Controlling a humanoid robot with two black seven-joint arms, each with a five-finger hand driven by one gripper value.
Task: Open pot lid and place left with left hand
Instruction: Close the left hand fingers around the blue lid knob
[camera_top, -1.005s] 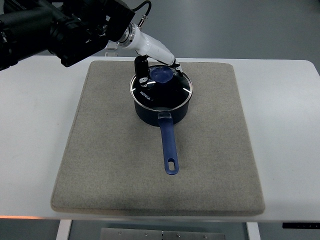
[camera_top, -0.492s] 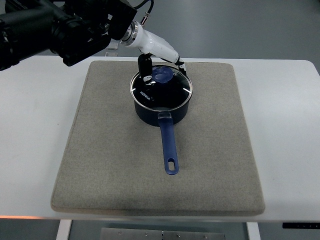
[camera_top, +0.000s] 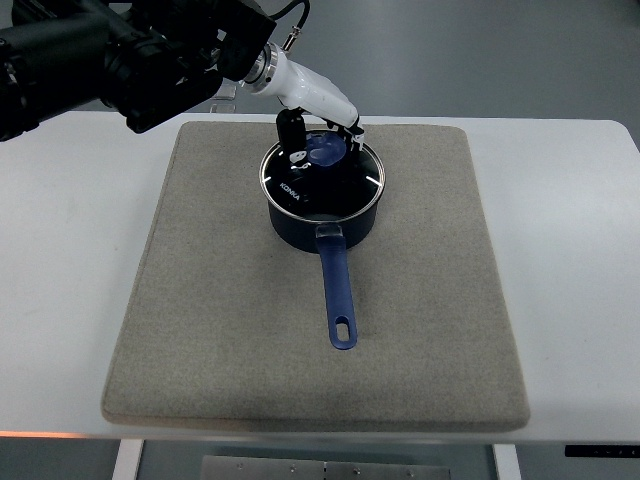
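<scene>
White tabletop under a grey felt mat, grey floor beyond. At the mat's far middle, a dark blue pot, long blue handle pointing toward the near edge. Glass lid still seated on the rim, blue knob at its far side. Left hand down over the knob, dark fingers on the knob's left and others just past its right; whether clamped on it or merely beside it, cannot tell. White forearm slanting up to the black arm at the upper left corner.
</scene>
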